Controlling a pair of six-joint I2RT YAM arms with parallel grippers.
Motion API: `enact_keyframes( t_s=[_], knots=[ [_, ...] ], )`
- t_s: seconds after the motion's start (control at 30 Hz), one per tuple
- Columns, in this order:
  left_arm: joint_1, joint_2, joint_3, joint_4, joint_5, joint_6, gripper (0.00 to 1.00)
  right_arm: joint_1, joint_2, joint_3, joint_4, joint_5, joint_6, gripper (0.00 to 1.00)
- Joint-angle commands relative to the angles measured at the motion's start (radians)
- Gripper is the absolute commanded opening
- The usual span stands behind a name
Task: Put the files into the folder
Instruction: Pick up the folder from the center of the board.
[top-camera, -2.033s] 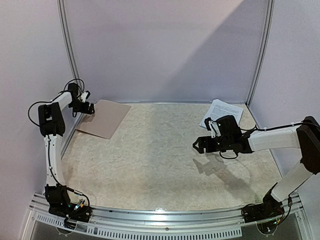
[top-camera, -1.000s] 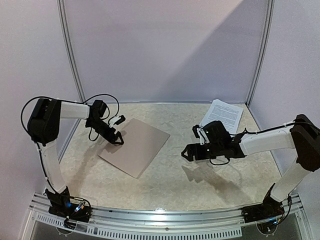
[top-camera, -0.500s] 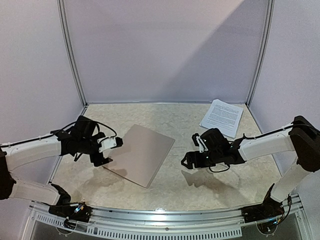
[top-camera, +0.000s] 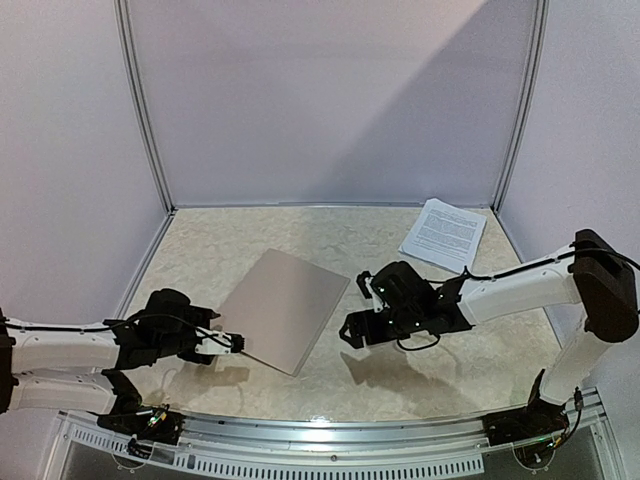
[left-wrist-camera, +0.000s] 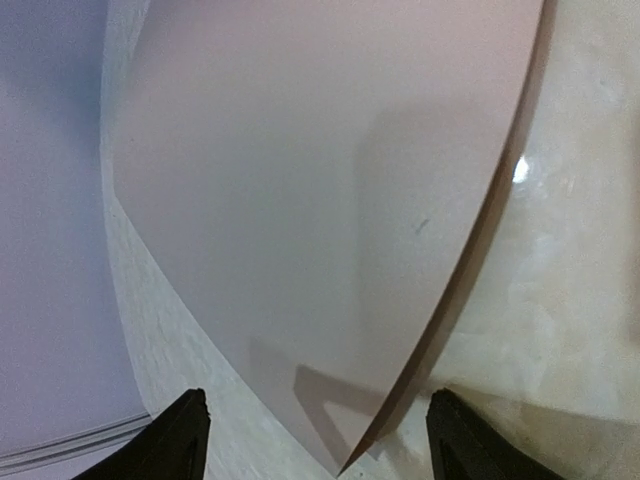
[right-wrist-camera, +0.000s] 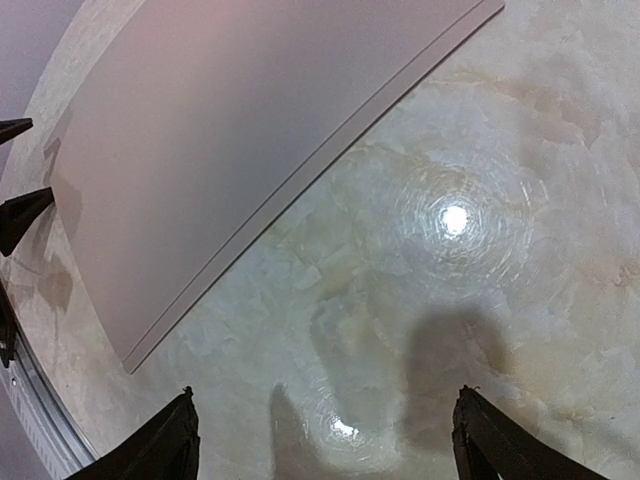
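Left end effector (top-camera: 235, 343), agape, now lower at folder (top-camera: 283, 308) corner; right end effector (top-camera: 350, 332) agape.

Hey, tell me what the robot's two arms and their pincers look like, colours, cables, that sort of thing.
The left arm and right arm have white tubular links joined by bulky black joints. Thin black cables loop loosely near each wrist. The left pincer and right pincer are black, each with two tapered, pointed fingers. No markings are legible.
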Motion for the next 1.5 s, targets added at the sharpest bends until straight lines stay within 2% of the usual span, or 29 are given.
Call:
enact_keyframes(
  t_s=[0.0,0.13,0.3,0.47,0.6,0.7,0.83,0.87,1.1,1.23,1.27,1.4,1.47],
  knots=[
    [-0.016,-0.004,-0.075,0.21,-0.05,0.049,0.74,0.022,0.024,0.014,-0.023,0.03,0.027,0.87],
    [-0.017,-0.018,-0.114,0.328,-0.104,0.049,0.59,0.027,0.035,0.022,-0.02,0.011,0.034,0.86],
    [-0.018,-0.042,-0.147,0.436,-0.119,0.025,0.46,0.03,0.054,0.035,-0.016,0.007,0.035,0.86],
    [-0.017,-0.025,-0.174,0.554,-0.108,-0.007,0.47,0.029,0.083,0.065,-0.036,0.02,0.089,0.85],
    [-0.018,-0.009,-0.161,0.618,-0.097,-0.061,0.43,0.029,0.089,0.037,0.035,0.009,0.239,0.83],
    [-0.02,0.02,-0.136,0.621,-0.069,-0.109,0.3,0.03,0.093,-0.015,0.202,-0.058,0.325,0.81],
    [-0.039,0.06,-0.107,0.571,-0.049,-0.14,0.02,0.03,0.132,-0.018,0.336,-0.107,0.439,0.77],
    [-0.046,0.063,-0.109,0.571,-0.048,-0.142,0.0,0.03,0.139,-0.018,0.365,-0.113,0.453,0.76],
    [-0.068,0.036,-0.113,0.542,-0.05,-0.196,0.0,0.013,0.223,-0.012,0.528,-0.163,0.564,0.72],
    [-0.068,0.068,-0.119,0.548,-0.082,-0.158,0.0,-0.004,0.282,-0.004,0.552,-0.193,0.622,0.7],
    [-0.063,0.082,-0.112,0.539,-0.099,-0.134,0.04,-0.007,0.286,-0.004,0.549,-0.188,0.625,0.7],
    [0.008,0.14,-0.056,0.403,-0.054,-0.014,0.38,-0.007,0.292,0.005,0.536,-0.172,0.609,0.7],
    [0.017,0.175,-0.046,0.416,-0.055,0.034,0.5,-0.007,0.295,0.007,0.527,-0.168,0.603,0.7]
  ],
)
